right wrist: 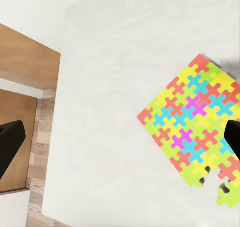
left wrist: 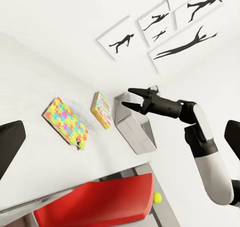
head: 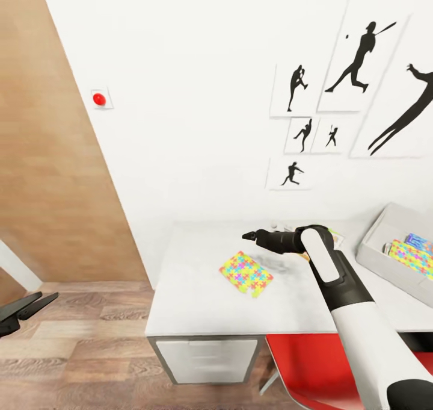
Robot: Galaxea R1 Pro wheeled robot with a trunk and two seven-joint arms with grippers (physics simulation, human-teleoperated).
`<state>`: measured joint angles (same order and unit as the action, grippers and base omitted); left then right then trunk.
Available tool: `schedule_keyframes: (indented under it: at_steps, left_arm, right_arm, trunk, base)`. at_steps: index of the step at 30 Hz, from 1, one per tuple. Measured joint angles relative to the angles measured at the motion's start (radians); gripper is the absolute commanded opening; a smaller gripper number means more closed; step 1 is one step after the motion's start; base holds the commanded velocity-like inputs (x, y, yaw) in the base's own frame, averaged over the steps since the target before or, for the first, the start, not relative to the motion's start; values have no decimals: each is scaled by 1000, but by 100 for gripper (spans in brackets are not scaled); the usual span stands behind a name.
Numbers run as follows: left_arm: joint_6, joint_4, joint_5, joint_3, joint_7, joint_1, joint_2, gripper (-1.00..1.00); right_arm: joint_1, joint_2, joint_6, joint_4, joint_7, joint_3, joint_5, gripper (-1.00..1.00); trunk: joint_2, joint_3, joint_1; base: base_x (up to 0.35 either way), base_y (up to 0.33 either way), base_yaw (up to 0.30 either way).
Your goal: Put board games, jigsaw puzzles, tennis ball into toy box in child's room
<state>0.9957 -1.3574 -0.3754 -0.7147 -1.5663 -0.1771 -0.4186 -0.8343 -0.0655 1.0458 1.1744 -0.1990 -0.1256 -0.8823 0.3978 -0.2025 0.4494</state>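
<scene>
One jigsaw puzzle (head: pixel 245 273) (left wrist: pixel 65 122) (right wrist: pixel 195 132) lies flat on the white table (head: pixel 192 289). My right gripper (head: pixel 249 236) (left wrist: pixel 131 98) hovers open above the table just beyond that puzzle, holding nothing. The grey toy box (head: pixel 380 259) (left wrist: pixel 134 129) stands at the table's right end, with a second jigsaw puzzle (head: pixel 414 257) and a blue printed box (head: pixel 418 239) inside. A red and white board game (left wrist: pixel 101 109) lies between the loose puzzle and the box. The tennis ball (left wrist: pixel 157 197) shows low beside the red chair. My left gripper (head: pixel 27 306) hangs open left of the table.
A red chair (head: pixel 313 368) is tucked under the table's front, next to the white drawer unit (head: pixel 207 356). A wooden panel (head: pixel 54 157) stands at the left, above wood flooring (head: pixel 90 350). Silhouette posters (head: pixel 355 67) hang on the wall behind.
</scene>
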Motion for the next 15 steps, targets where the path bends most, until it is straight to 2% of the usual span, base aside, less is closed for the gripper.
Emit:
schedule_keyframes:
  at_steps: [8, 15]
  left_arm:
    - [0, 0, 1, 0, 0, 0, 0, 100]
    - [0, 0, 1, 0, 0, 0, 0, 100]
  right_arm:
    - [-17, 0, 0, -14, -25, 2, 1, 100]
    - [-73, -1, 0, -110, -83, 4, 0, 100]
  trunk:
    - [0, -4, 0]
    - [0, -5, 0]
  base:
    - [0, 3, 25]
    - [0, 0, 4]
